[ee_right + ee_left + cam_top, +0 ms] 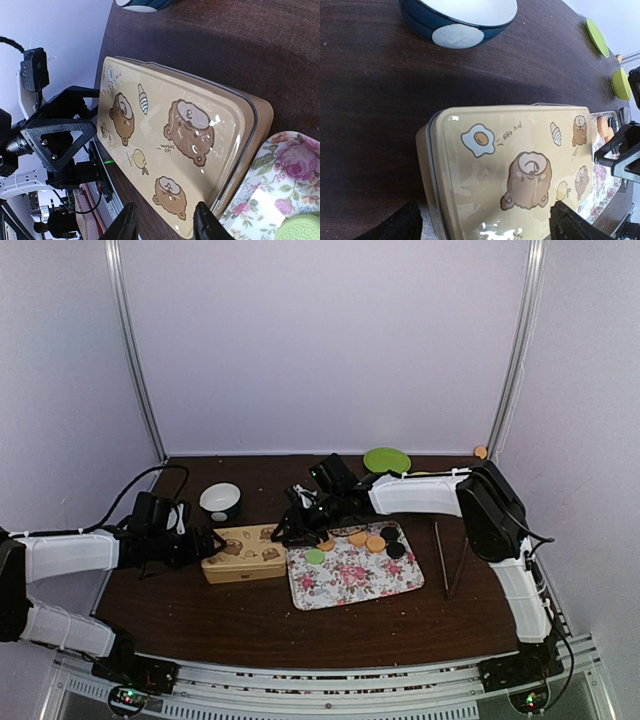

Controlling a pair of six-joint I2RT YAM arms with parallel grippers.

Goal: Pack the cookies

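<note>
The cookies lie on a floral tray (pixel 372 581): a light green one (pixel 315 556), orange ones (pixel 357 538) and black ones (pixel 397 550). One orange disc (pixel 481 452) sits alone at the back right. A beige tin with bear pictures (pixel 243 553) lies shut, left of the tray. My left gripper (pixel 205 540) is open over the tin's (pixel 520 170) left end, fingers wide apart (pixel 487 227). My right gripper (pixel 285 530) is part shut, its fingers (pixel 166 225) either side of the tin's (pixel 175 130) near right corner. The green cookie (pixel 300 227) shows beside it.
A blue and white bowl (pixel 220 501) stands behind the tin. A green plate (pixel 387 460) is at the back, with a yellow-green bowl (pixel 621 84) near it. Two thin sticks (pixel 441 558) lie right of the tray. The tray touches the tin's right end.
</note>
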